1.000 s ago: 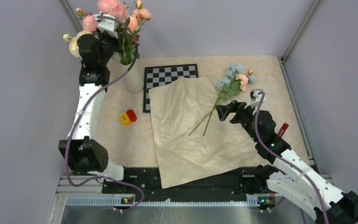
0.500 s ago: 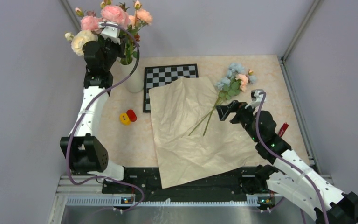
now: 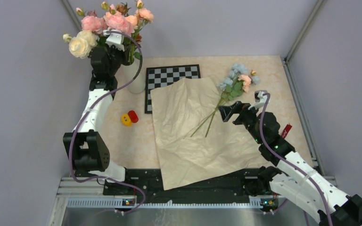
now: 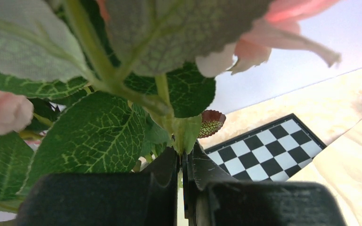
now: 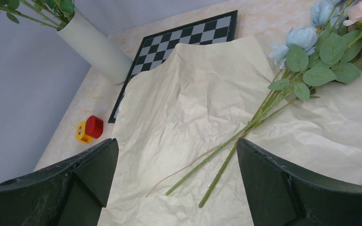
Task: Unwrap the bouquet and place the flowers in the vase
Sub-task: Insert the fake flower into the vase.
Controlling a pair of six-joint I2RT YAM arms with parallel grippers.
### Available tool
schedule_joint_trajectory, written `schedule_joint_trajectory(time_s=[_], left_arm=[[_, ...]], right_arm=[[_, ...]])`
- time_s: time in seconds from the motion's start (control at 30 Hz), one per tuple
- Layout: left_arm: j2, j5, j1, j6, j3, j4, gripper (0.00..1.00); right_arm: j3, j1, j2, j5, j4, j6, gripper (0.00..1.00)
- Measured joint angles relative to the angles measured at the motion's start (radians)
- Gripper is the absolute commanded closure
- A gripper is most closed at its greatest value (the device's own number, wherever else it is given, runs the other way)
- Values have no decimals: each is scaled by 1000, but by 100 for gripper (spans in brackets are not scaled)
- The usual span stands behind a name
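The left arm [image 3: 93, 108] stretches toward the far left corner, the left gripper [image 4: 183, 157] raised high and pinched tight on a green stem [image 4: 161, 92]. The right arm [image 3: 287, 160] bends in from the near right, the right gripper [image 5: 176, 143] well above the table, jaws spread wide, holding nothing.

Count on the surface [image 3: 273, 75]:
- one vase [image 3: 135, 84]
- one chessboard [image 3: 172, 75]
- one sheet of crinkled paper [image 3: 188, 141]
- one bunch of roses [image 3: 108, 22]
- one red piece [image 3: 133, 116]
- one yellow piece [image 3: 126, 120]

Loose flowers [image 3: 238, 81]: two green stems I can separate. The blooms are too clustered to count.

Mine: left gripper [image 4: 183, 160] and right gripper [image 3: 227, 113], two.
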Motion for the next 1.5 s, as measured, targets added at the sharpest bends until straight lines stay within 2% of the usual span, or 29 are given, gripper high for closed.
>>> schedule_joint_trajectory(time_s=[0.37,0.7,0.83,1.07,1.3,1.4,1.47,1.5], left_arm=[[17,-21,1,-8,-72,5,100],[31,-39,2,-8,-80,37,98],[33,-50,3,-8,-80,42,94],[36,-60,3,-9,-80,45,80],[53,-68,3,-10,-80,13,73],[54,-71,3,-12,-80,-2,66],[54,-71,3,-13,-80,-17,53],[55,-71,3,-13,-80,-24,51]], right_arm=[[0,0,-6,0,0,7,1],[0,0,-6,-1,1,10,1],[0,0,-6,-1,1,10,1],[0,0,-6,-1,1,16,1],[-1,0,-6,-1,1,17,1],[-1,0,-6,-3,1,17,1],[-1,0,-6,-5,1,18,1],[-1,0,-6,-5,1,18,1]])
